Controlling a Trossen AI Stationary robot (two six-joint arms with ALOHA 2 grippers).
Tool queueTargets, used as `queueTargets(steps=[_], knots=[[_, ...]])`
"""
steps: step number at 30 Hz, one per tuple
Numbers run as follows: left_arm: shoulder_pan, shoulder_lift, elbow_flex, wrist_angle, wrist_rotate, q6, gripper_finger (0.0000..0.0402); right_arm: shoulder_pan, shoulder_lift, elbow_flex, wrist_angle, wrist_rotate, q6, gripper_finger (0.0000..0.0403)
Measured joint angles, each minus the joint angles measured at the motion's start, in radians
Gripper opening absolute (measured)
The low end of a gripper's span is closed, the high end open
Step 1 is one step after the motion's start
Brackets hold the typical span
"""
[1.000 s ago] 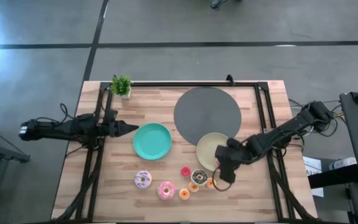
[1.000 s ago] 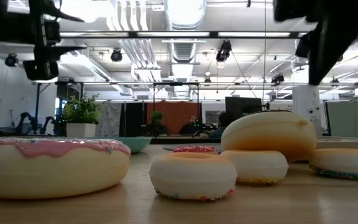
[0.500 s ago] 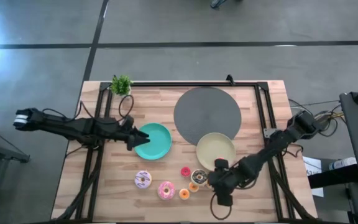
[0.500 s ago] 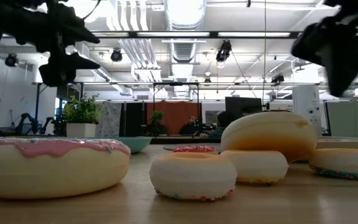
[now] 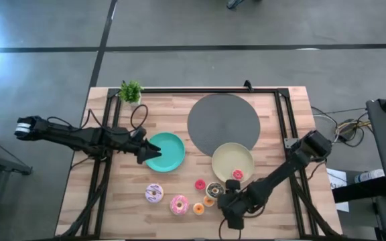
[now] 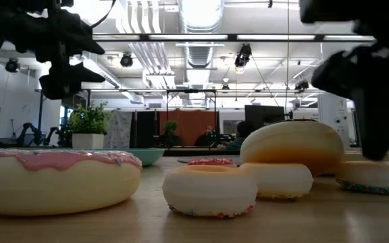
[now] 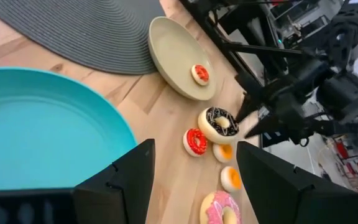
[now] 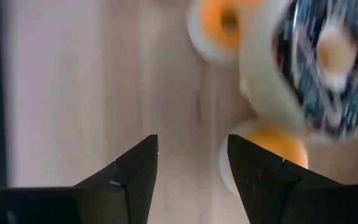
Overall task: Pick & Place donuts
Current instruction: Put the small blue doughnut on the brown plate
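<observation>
Nearest the front edge of the wooden table (image 5: 112, 207) lies a loose row of toy donuts. From left to right in the overhead view they are a lilac-white sprinkled donut (image 5: 154, 193), a pink-iced donut (image 5: 179, 204), a tiny orange donut (image 5: 198, 209), another tiny orange donut (image 5: 208, 201), a chocolate donut (image 5: 214, 190) and a tiny red donut (image 5: 200, 184) just behind them.

The right gripper (image 5: 230, 215) hangs low at the row's right end, fingers spread with nothing between them. Its wrist camera shows another tiny orange donut (image 8: 272, 149) lying just beside one finger, not centred in the gap, with the chocolate donut touching or nearly touching it.

That is the risk here. If the fingers close from this offset, one may push the orange donut away or catch the chocolate donut's edge and scatter the row.

Farther back, a pale-yellow plate (image 5: 232, 163) holds one small red donut (image 5: 237, 174). To its left is a teal plate (image 5: 164, 152), bare, with the left gripper (image 5: 141, 148) waiting at its left rim, fingers apart and holding nothing. Behind both lies a round grey mat (image 5: 223, 122), and a small potted plant (image 5: 131, 92) stands at the far left corner.
</observation>
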Motion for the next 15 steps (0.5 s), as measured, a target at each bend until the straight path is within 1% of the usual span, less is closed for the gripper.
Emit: queueTargets(steps=[3,6,8,11,15], knots=[[0.0,0.0,0.0,0.0,0.007,0.001,0.0201,0.013,0.031,0.081,-0.132,0.02,0.038,0.0176],[0.0,0.0,0.0,-0.003,0.007,0.014,0.0201,0.037,0.031,0.152,-0.209,0.11,0.044,0.0174],[0.0,0.001,0.0,-0.003,0.007,0.022,0.0201,0.052,0.029,0.168,-0.232,0.147,0.044,0.0175],[0.0,0.001,0.0,-0.003,0.007,0.028,0.0201,0.068,0.025,0.173,-0.249,0.148,0.07,0.0184],[0.0,0.002,-0.001,-0.003,0.005,0.028,0.0201,0.075,0.023,0.138,-0.275,0.128,0.147,0.0201]])
